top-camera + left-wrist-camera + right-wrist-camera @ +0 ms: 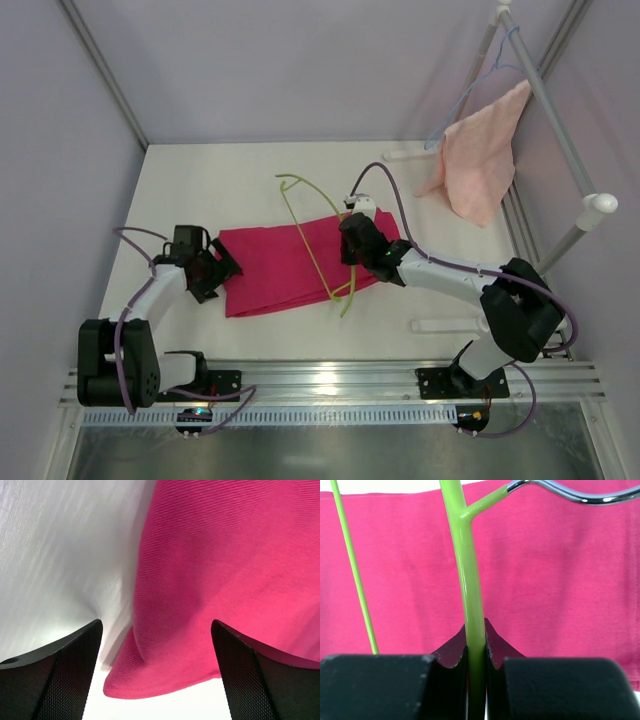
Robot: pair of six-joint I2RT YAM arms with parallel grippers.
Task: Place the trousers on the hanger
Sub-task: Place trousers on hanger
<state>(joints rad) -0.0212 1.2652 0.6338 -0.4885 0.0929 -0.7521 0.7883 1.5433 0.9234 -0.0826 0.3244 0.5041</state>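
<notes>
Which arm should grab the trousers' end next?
Left. The left gripper is open over the trousers edge; the right gripper is shut on the hanger.

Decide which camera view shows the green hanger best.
Top external: the hanger sits across the trousers, held by the right gripper. Right wrist shows only its clamped bar, part of another bar and the metal hook; left wrist shows none of it.

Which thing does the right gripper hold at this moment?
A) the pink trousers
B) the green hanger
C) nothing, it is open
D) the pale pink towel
B: in the right wrist view the right gripper is closed on the bar of the green hanger, with the trousers lying beneath it, not between the fingers.
</notes>
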